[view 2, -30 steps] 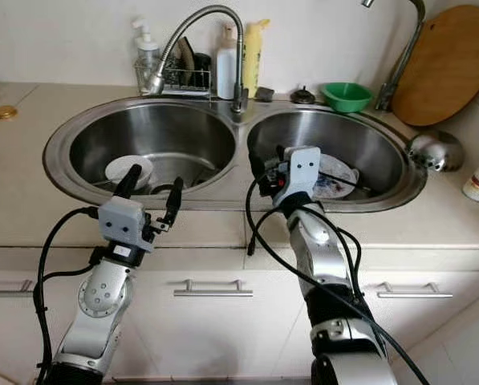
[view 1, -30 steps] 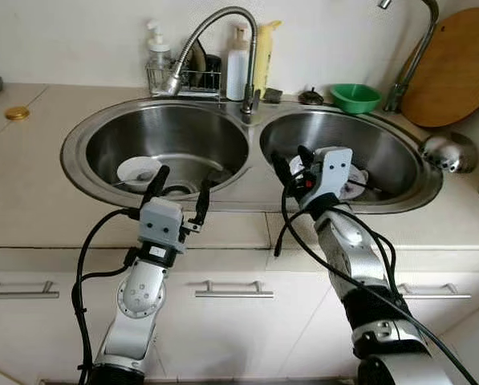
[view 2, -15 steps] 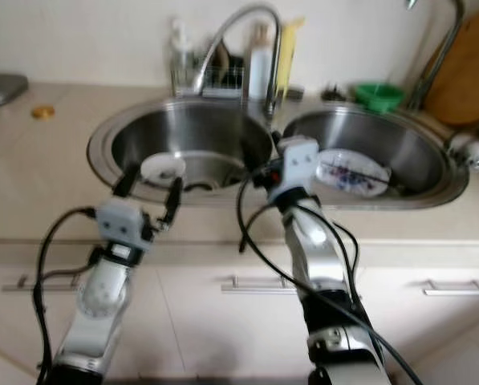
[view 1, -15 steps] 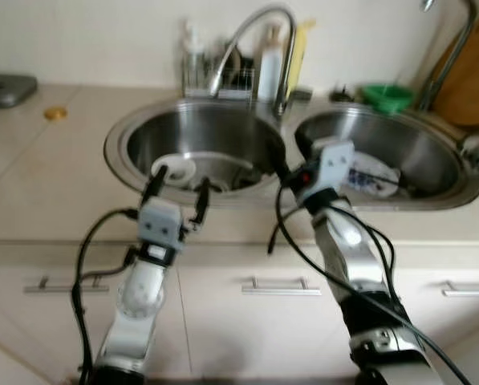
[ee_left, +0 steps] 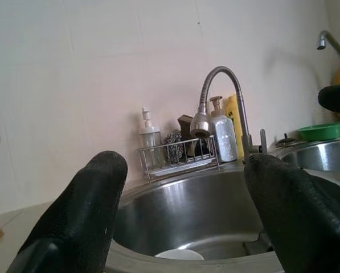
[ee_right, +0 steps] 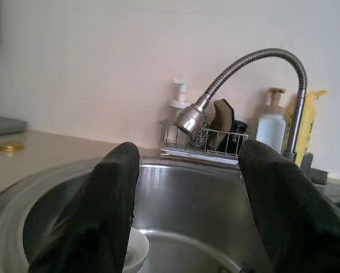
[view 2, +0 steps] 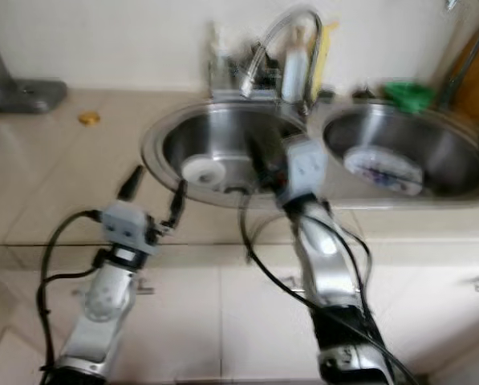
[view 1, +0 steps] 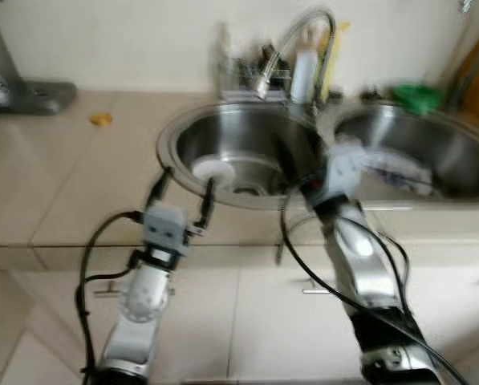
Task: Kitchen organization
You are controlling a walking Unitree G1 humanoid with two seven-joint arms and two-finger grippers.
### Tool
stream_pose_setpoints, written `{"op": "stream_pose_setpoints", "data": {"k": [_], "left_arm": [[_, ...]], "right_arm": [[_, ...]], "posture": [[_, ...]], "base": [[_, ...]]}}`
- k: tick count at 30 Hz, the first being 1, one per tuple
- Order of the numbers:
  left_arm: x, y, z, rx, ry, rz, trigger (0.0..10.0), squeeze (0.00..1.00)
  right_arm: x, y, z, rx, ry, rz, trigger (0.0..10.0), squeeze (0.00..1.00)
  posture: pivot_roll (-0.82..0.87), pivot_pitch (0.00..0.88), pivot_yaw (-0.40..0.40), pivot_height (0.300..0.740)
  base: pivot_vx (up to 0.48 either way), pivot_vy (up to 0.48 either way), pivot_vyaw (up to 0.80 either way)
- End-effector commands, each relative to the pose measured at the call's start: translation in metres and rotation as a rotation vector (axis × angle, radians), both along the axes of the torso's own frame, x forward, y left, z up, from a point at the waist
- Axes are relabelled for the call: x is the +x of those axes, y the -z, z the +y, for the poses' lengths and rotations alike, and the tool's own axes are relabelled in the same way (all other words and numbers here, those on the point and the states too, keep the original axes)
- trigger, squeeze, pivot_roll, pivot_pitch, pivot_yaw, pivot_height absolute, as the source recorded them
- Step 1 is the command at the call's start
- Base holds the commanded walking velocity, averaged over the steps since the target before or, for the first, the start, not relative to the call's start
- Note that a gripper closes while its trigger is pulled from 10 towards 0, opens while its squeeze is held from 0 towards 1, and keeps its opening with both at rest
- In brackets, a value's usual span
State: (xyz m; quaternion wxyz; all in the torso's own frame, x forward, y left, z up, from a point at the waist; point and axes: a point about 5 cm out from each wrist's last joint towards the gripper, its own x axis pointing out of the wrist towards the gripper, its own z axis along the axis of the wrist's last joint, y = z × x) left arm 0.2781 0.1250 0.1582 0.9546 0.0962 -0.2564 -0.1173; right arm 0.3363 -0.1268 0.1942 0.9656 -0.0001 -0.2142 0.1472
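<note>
The double steel sink (view 1: 168,136) is set into a beige counter. A small white bowl (view 1: 215,170) lies in its left basin, and a patterned plate (view 1: 395,170) lies in the right basin. My left gripper (view 1: 185,186) is open and empty, held over the counter at the left basin's front rim. My right gripper (view 1: 299,172) is also open and empty, near the divider between the basins. In the left wrist view the fingers (ee_left: 90,199) frame the curved faucet (ee_left: 218,96). The right wrist view looks past its fingers (ee_right: 110,193) at the bowl (ee_right: 136,250).
A wire rack (ee_left: 178,156) with a soap pump, scrubbers and bottles stands behind the left basin. A green bowl (view 1: 416,96) sits behind the right basin. A gold lid (view 1: 100,119) and a grey appliance base (view 1: 30,92) are on the counter to the left. Cabinet fronts run below.
The camera has swung left, so the whole scene has shifted right and blurred. The right gripper now points at the left basin instead of the right one. Both grippers stay open.
</note>
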Motion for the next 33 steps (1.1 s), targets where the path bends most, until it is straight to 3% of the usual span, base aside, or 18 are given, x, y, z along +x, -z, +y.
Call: {"op": "stream_pose_setpoints", "data": {"k": [1,7,14,28,33], "left_arm": [[0.0,-0.002,0.005,0.022,-0.02,-0.016,10.0,0.0],[0.0,0.0,0.003,0.047,-0.015,-0.005,10.0,0.0],[0.0,0.001,0.002,0.067,-0.014,-0.007,10.0,0.0],[0.0,0.001,0.002,0.056,-0.009,-0.01,10.0,0.0],[0.0,0.002,0.002,0.033,-0.006,-0.004,10.0,0.0]], "right_arm": [[-0.003,-0.008,0.008,-0.002,-0.018,-0.034,10.0,0.0],[-0.01,-0.001,0.003,-0.016,0.022,-0.036,10.0,0.0],[-0.013,-0.002,-0.007,0.012,0.093,-0.055,10.0,0.0],[-0.019,0.004,-0.005,0.03,0.134,-0.041,10.0,0.0],[-0.019,0.008,-0.01,0.023,0.158,-0.022,10.0,0.0]], "posture": [[0.04,0.0,-0.06,0.74],[0.03,0.0,-0.061,0.74],[0.03,0.0,-0.059,0.74],[0.03,0.0,-0.061,0.74],[0.02,0.0,-0.061,0.74]], "base": [[0.0,0.0,0.0],[0.0,0.0,-0.61],[0.0,-0.448,-0.8],[0.0,-0.469,-0.8],[0.0,0.0,-0.8]]}}
